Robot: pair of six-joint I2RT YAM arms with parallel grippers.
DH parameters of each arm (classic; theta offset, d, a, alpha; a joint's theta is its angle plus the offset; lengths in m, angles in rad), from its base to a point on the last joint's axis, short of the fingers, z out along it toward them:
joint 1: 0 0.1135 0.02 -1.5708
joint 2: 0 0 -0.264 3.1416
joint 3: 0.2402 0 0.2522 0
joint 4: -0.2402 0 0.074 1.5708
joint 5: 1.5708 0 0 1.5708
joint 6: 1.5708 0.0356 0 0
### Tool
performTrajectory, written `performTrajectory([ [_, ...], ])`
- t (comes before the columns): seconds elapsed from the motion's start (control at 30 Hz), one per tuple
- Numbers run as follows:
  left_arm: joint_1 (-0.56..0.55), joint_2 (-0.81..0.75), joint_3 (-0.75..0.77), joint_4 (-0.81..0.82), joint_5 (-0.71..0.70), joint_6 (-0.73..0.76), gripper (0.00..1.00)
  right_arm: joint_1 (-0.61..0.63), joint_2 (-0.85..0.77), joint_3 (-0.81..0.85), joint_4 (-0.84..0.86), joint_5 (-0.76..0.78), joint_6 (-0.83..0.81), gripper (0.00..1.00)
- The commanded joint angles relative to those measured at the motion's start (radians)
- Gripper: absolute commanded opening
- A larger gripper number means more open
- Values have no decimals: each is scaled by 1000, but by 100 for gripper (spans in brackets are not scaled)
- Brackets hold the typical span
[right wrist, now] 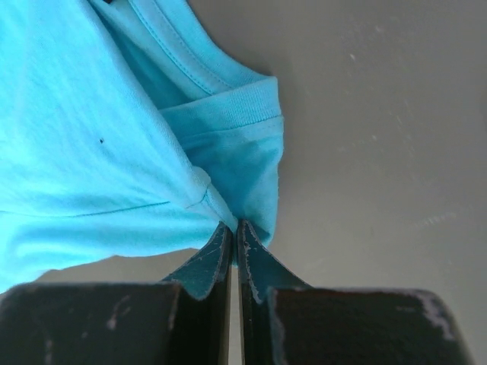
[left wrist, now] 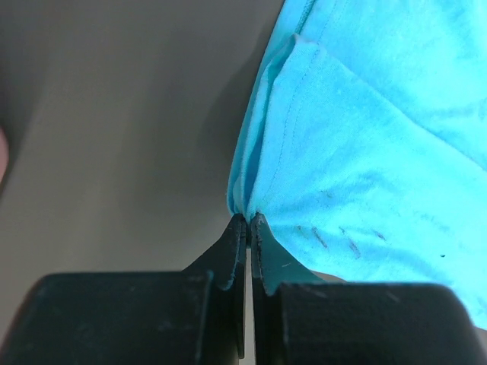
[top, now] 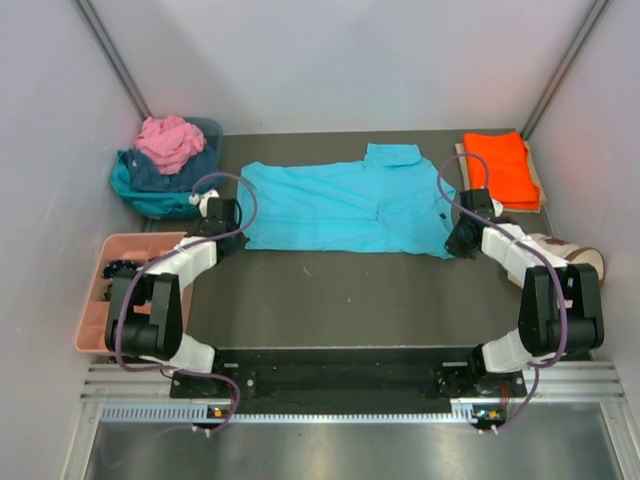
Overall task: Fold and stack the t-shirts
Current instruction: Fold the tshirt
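You are looking down on a dark table [top: 350,300]. A bright blue shirt [top: 340,205] is lying flat across the middle of the top view, stretching from left to right. One sleeve is pointing up toward the back wall.

Your left claw [top: 224,214] is sitting at the left end of the blue shirt. In the left wrist view its fingers [left wrist: 237,247] are pressed together near the bottom middle of the frame. They are pinching the edge of the blue shirt, and the cloth is bunching into folds just above the tips.

Your right claw [top: 462,238] is sitting at the right end of the blue shirt. In the right wrist view its fingers [right wrist: 215,255] are pressed together too. They are pinching the cloth just below a ribbed band, in the lower middle of the frame.

An orange shirt [top: 498,168] is lying folded at the upper right of the top view, on a cream cloth [top: 541,185]. It is near the blue shirt but not touching it.

More shirts are piling up in a bin [top: 212,127] at the upper left. A pink shirt [top: 168,140] is sitting on top, a navy shirt [top: 165,174] is lying under it, and a teal shirt [top: 135,187] is hanging at the bottom.

A pink tray [top: 92,325] is sitting at the lower left, beside your left arm, with small dark things in it.
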Motion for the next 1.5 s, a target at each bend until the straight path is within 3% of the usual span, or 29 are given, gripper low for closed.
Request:
performTrajectory([
  [0.0, 2, -85, -42, -83, -44, 19, 0, -6, -102, -31, -102, 49, 25, 0],
  [0.37, -4, -262, -180, -164, 56, -96, 0, -6, -349, -183, -234, 61, 108, 0],
  [0.97, -10, -562, -297, -391, -10, -199, 0, -4, -626, -288, -381, -2, 206, 0],
  [1.47, -10, -556, -293, -434, -82, -248, 0, -4, -687, -280, -424, 83, 272, 0],
])
